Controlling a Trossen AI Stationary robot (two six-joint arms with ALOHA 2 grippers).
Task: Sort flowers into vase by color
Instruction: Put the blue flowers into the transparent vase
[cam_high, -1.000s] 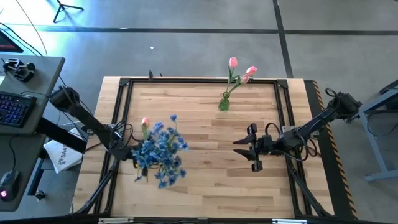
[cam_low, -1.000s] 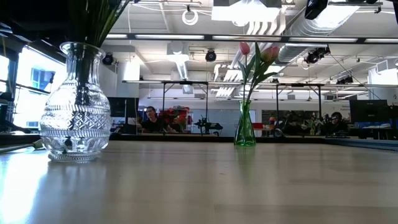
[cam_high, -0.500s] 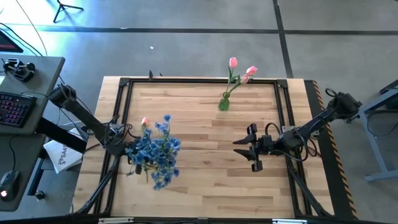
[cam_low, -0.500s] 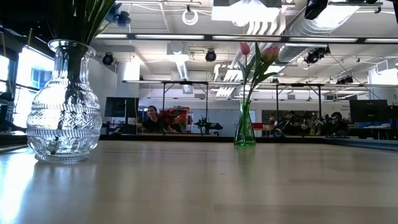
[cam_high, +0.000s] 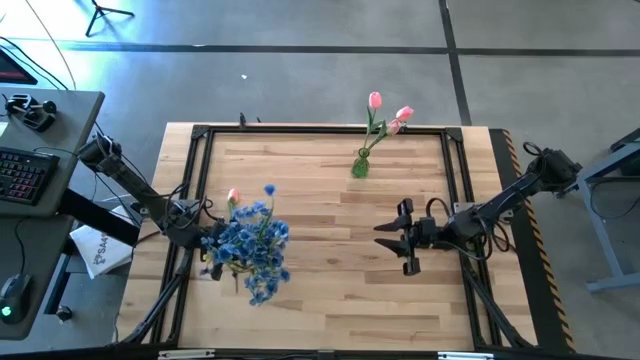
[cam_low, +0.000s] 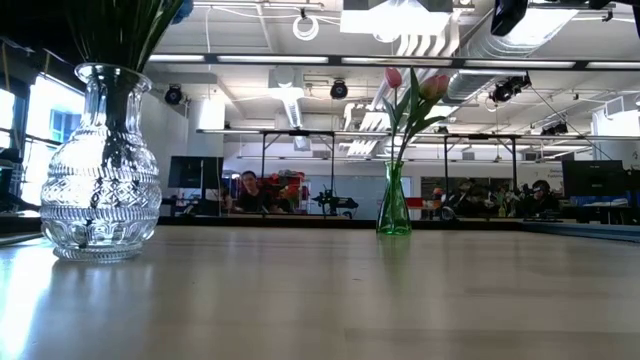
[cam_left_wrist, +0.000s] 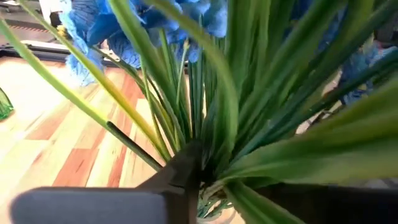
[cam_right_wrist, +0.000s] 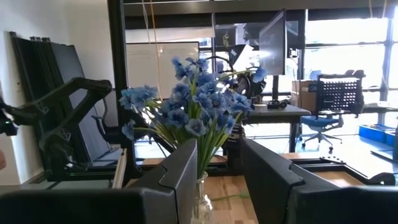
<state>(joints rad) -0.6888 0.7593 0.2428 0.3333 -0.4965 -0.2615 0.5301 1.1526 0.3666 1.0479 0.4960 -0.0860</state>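
High view: no legible writing — left end effector (cam_high: 207, 243) state unclear; right end effector (cam_high: 392, 238) apart.

From my station: a glass vase (cam_low: 100, 165) of flowers (cam_high: 248, 243) stands at the table's (cam_high: 330, 300) left side. A slim vase (cam_high: 360, 165) sits at the far edge, and the right gripper (cam_high: 398, 238) hangs right of centre.

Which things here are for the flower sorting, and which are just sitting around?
For the job:
- blue flowers in the clear glass vase
- pink tulips in the green vase
- one pink tulip in among the blue bunch
- left gripper at the blue bunch
- right gripper, waiting over the table

Just around:
- keyboard
- mouse
- office chair
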